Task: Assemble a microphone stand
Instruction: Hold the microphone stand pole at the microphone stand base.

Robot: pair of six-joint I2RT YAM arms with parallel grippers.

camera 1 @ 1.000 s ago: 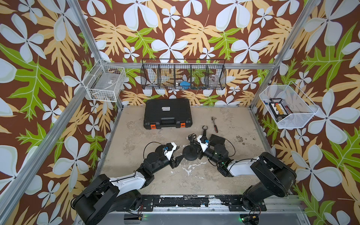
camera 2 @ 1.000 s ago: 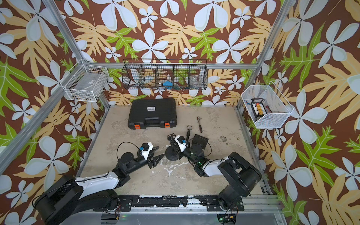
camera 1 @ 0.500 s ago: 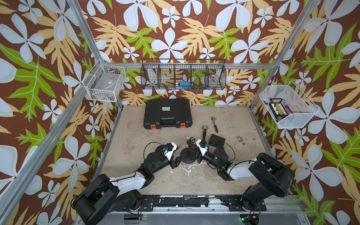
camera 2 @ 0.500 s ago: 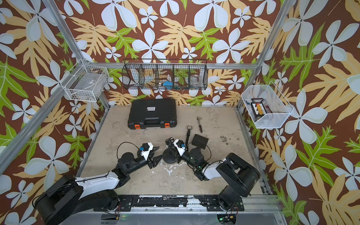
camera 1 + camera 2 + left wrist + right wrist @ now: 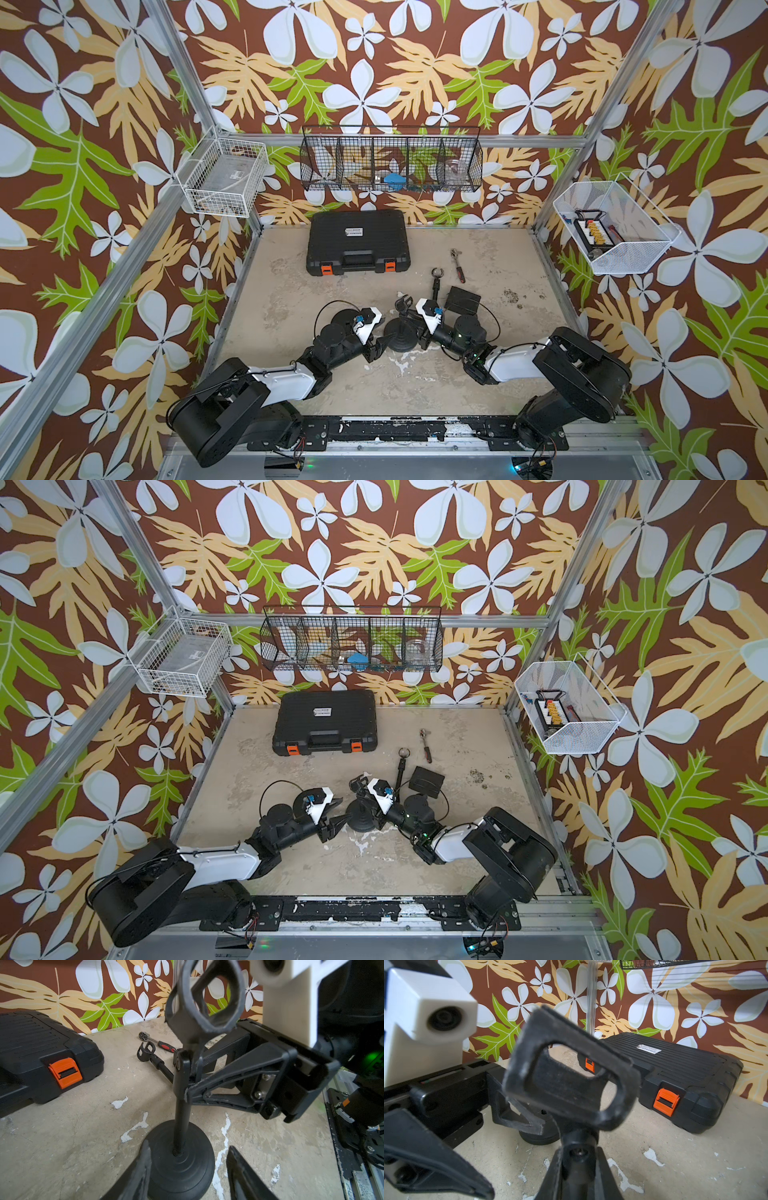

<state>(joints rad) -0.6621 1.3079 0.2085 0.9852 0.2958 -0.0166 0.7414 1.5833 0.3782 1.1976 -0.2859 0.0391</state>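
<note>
The microphone stand stands upright near the table's middle, with its round black base (image 5: 400, 341) (image 5: 362, 820) (image 5: 180, 1169) on the table. Its pole (image 5: 180, 1118) rises to a black clip (image 5: 204, 1001) (image 5: 566, 1084) at the top. My right gripper (image 5: 410, 328) (image 5: 579, 1159) is shut on the pole just under the clip's joint. My left gripper (image 5: 382, 345) (image 5: 189, 1145) is open beside the pole, higher than the base, with nothing between its fingers.
A second pole with a clip (image 5: 435, 282) lies behind the stand, beside a small black box (image 5: 463, 300) and a red-handled ratchet (image 5: 457, 266). A black case (image 5: 357, 241) with orange latches sits at the back. Wire baskets hang on the walls.
My right gripper has brought the stand a little toward the front and left, between the two arms. The left jaws have narrowed slightly.
</note>
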